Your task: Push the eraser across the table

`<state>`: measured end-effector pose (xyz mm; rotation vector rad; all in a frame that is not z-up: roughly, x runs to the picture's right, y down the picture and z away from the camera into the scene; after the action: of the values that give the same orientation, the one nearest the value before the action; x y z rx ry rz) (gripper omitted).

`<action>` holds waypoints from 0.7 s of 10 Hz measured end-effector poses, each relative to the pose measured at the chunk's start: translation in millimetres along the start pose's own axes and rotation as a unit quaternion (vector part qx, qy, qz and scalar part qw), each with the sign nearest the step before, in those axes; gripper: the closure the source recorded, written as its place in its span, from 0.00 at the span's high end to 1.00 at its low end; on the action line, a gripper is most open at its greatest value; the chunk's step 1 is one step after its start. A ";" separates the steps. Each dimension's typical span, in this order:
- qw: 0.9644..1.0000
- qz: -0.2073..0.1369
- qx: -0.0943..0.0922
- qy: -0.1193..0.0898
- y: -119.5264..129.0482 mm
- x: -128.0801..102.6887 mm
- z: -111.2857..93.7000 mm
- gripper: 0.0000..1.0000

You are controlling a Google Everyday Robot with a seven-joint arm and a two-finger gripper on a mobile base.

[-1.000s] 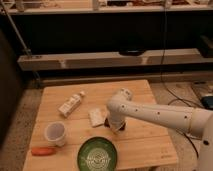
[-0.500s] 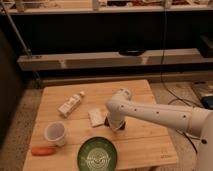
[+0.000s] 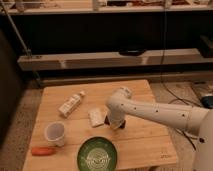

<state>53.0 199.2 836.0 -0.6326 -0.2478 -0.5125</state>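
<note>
The pale wooden table (image 3: 150, 142) fills the lower middle of the camera view. My white arm reaches in from the right, and its gripper (image 3: 116, 124) points down onto the table's middle, just right of a white rectangular block (image 3: 96, 116). A small dark patch, probably the black eraser (image 3: 107, 120), shows between the white block and the gripper. The gripper hides most of it.
A white bottle (image 3: 71, 104) lies at the back left. A white cup (image 3: 55, 133) stands at the front left, with an orange carrot (image 3: 43, 150) in front of it. A green plate (image 3: 98, 156) sits at the front edge. Dark shelves stand behind the table.
</note>
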 end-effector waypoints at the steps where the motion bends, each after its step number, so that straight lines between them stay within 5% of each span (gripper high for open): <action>1: 1.000 0.004 0.003 0.003 -4.0 3.6 -1.1 0.02; 7: 1.000 0.020 0.004 0.013 -21.2 26.7 1.3 0.02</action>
<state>64.4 175.3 857.5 -0.6204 -0.2122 -0.4814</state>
